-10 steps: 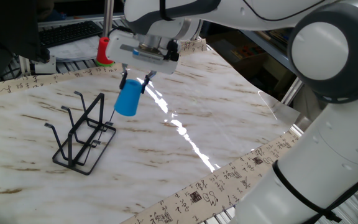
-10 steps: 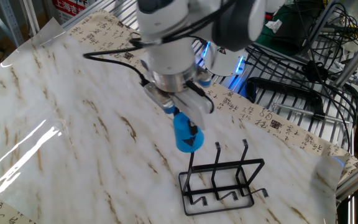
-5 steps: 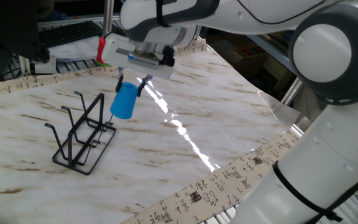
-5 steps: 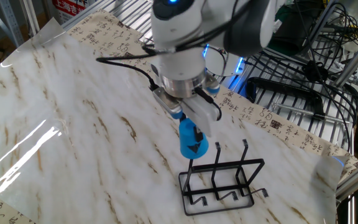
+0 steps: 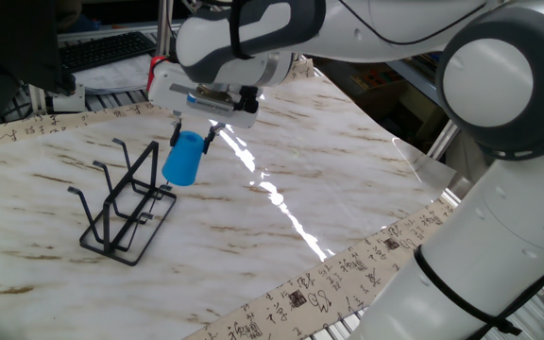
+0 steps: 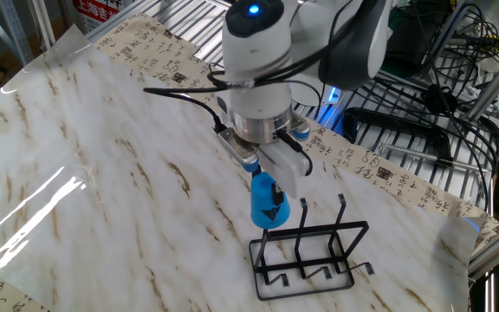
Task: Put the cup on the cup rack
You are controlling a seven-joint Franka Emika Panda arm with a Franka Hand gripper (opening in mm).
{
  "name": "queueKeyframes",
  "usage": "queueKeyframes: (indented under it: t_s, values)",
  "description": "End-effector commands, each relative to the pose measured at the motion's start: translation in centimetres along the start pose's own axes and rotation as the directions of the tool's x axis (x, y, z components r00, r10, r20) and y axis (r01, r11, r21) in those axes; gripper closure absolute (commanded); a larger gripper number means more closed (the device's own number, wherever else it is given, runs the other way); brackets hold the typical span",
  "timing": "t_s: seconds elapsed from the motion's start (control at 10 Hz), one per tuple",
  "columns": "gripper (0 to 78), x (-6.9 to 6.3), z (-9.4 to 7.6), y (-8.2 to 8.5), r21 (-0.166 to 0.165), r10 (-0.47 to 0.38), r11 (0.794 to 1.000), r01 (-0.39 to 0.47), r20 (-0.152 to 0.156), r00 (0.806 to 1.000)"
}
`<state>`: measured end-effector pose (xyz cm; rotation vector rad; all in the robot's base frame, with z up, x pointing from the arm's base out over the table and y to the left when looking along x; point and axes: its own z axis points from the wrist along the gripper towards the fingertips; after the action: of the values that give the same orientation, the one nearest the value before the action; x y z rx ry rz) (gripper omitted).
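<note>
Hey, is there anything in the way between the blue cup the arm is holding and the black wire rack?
Nothing visible. The gripper holds the blue cup in the air over an upturned end peg of the cup rack, and only bare table lies around them.

The white Franka arm reaches in over the tabletop (image 5: pixel 366 170), its last links bent downward so the wrist points nearly straight down. The end effector (image 5: pixel 193 135) (image 6: pixel 269 195) hangs above the surface, its 2 fingers (image 6: pixel 275 201) closed on the small bright blue tapered plastic cup (image 5: pixel 182 159) (image 6: pixel 265 204), held clear of the tabletop.
</note>
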<state>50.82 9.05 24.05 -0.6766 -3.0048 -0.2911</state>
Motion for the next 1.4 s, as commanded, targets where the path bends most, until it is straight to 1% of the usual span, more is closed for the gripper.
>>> queueKeyframes:
  t_s: [0.1, 0.2, 1.1, 1.2, 1.4]
  values:
    - [76.3, -0.03, -0.05, 0.08, 0.018, 0.012, 1.0, -0.013, 0.017, 1.0]
    - [0.1, -0.03, -0.04, 0.08, 0.018, 0.014, 1.0, -0.014, 0.017, 1.0]
    - [0.1, -0.03, -0.04, 0.08, 0.018, 0.014, 1.0, -0.014, 0.017, 1.0]
    - [0.1, 0.03, 0.0, 0.08, 0.095, -0.048, 0.994, 0.045, 0.029, 0.998]
    - [0.1, -0.08, -0.34, -0.15, 0.104, -0.077, 0.992, 0.074, 0.025, 0.997]
